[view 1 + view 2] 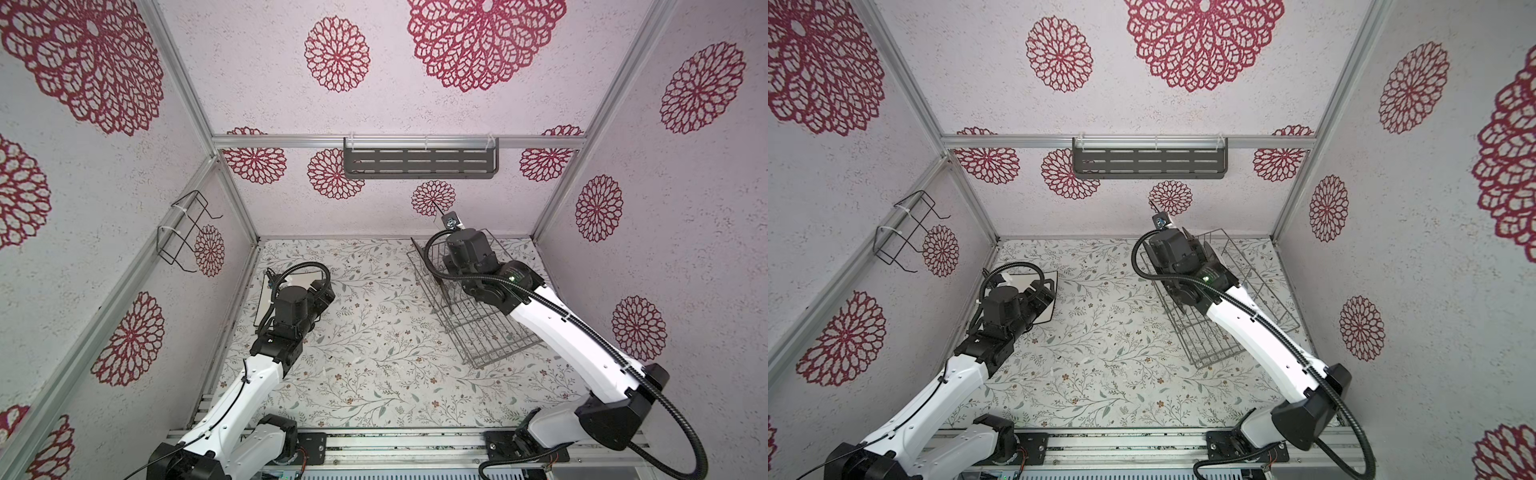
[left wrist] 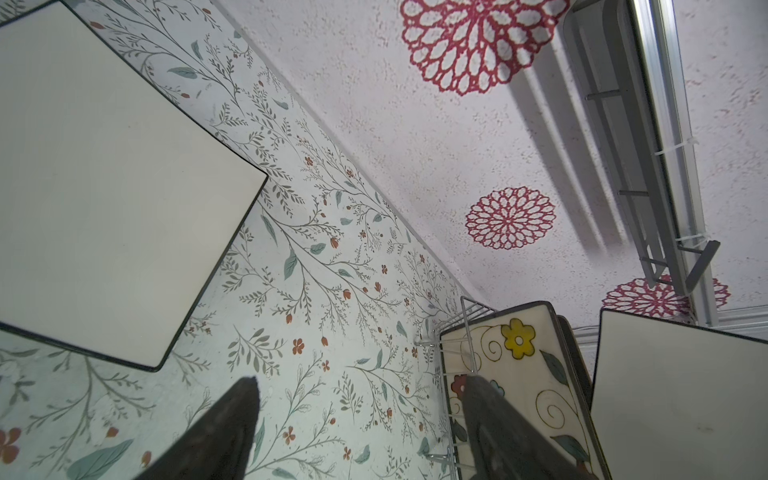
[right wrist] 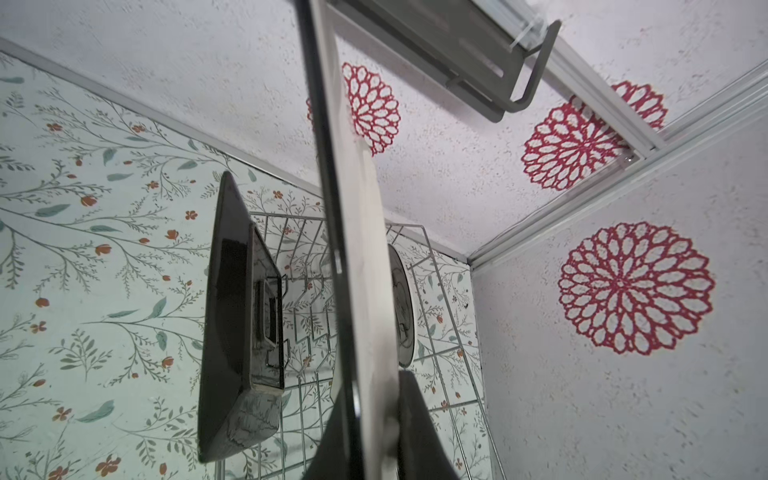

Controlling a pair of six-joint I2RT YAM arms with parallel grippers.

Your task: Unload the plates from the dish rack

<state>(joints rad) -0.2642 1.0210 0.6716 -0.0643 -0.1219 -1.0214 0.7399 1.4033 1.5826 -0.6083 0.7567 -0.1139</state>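
**Two arms, one plate pinched, one plate lying flat**

Pale leaf-and-berry paper covers the table (image 1: pixel 374 332). It is boxed in by white textured walls (image 1: pixel 415 95) stamped with red rosettes and edged with aluminium framing (image 1: pixel 291 142). A dark grey slotted shelf (image 1: pixel 419 162) hangs on the back wall, and a small black wire holder (image 1: pixel 183 232) hangs on the left one.

The dish rack (image 1: pixel 490 332) sits on the table's right half, its far end close to the back wall. Its long axis runs back to front, slanting rightward toward the arms' bases. A cream floral plate (image 2: pixel 511 374) stands on edge among the tines, and a round dark plate (image 3: pixel 405 307) stands to its right.

The right gripper (image 3: pixel 380 432) is over the rack's far end. Its fingers are closed tight on a thin dark-edged plate (image 3: pixel 353 249), held upright and edge-on to the right wrist camera. Whether the plate's lower edge clears the tines I cannot tell.

The left gripper (image 2: pixel 365 419) hovers near the table's left edge, fingers spread wide and empty. It is just beside a white square plate (image 2: pixel 104 187) lying flat on the table.
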